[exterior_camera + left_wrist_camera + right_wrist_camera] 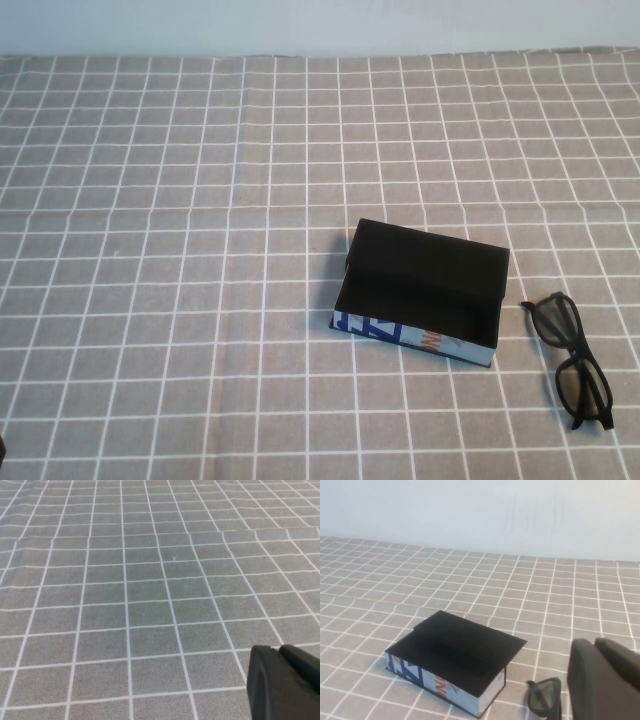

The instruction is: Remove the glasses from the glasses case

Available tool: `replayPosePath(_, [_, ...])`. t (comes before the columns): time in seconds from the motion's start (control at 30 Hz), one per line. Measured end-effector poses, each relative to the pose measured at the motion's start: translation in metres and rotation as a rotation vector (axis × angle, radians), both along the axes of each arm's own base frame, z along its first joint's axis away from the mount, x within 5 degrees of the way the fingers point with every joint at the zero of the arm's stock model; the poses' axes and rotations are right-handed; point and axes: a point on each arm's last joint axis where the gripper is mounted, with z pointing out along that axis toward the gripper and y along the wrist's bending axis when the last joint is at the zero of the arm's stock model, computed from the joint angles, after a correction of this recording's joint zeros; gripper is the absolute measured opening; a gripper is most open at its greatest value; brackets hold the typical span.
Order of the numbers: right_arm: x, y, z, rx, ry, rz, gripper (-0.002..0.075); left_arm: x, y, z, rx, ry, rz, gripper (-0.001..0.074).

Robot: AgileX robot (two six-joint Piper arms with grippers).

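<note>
Left tool at frame corner, above grey white-gridded tablecloth

Little of the robot shows. In the left wrist view the left gripper appears as a matte black block with a rounded upper corner; a thin seam splits it into two smooth parts — no screws, cables or markings visible. In the right wrist view the right gripper looks much the same: dark charcoal plastic, a rounded top edge, one slanting groove dividing its two bulky halves. The high view shows neither arm clearly.
</note>
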Motion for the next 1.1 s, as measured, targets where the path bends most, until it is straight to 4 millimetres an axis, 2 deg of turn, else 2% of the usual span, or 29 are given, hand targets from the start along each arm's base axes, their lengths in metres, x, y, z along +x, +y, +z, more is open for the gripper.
replayPosePath(0.1, [0.001, 0.000, -0.001, 0.019, 0.000, 0.002, -0.0017, 0.000, 0.000, 0.000, 0.000, 0.000, 0.000, -0.0005])
replayPosePath(0.2, [0.005, 0.000, -0.013, 0.017, 0.024, -0.005, -0.0017, 0.000, 0.000, 0.000, 0.000, 0.000, 0.000, -0.0005])
replayPosePath(0.43, [0.017, -0.003, -0.069, -0.129, 0.156, -0.044, -0.0017, 0.000, 0.000, 0.000, 0.000, 0.000, 0.000, -0.0005])
replayPosePath(0.53, [0.018, -0.004, -0.087, -0.157, 0.202, -0.046, -0.0017, 0.000, 0.000, 0.000, 0.000, 0.000, 0.000, -0.0005])
replayPosePath(0.67, [0.021, -0.005, -0.084, -0.150, 0.148, -0.067, -0.0017, 0.000, 0.000, 0.000, 0.000, 0.000, 0.000, -0.0005])
replayPosePath(1.1, [0.021, -0.005, -0.085, -0.153, 0.143, -0.071, -0.0017, 0.000, 0.000, 0.000, 0.000, 0.000, 0.000, -0.0005])
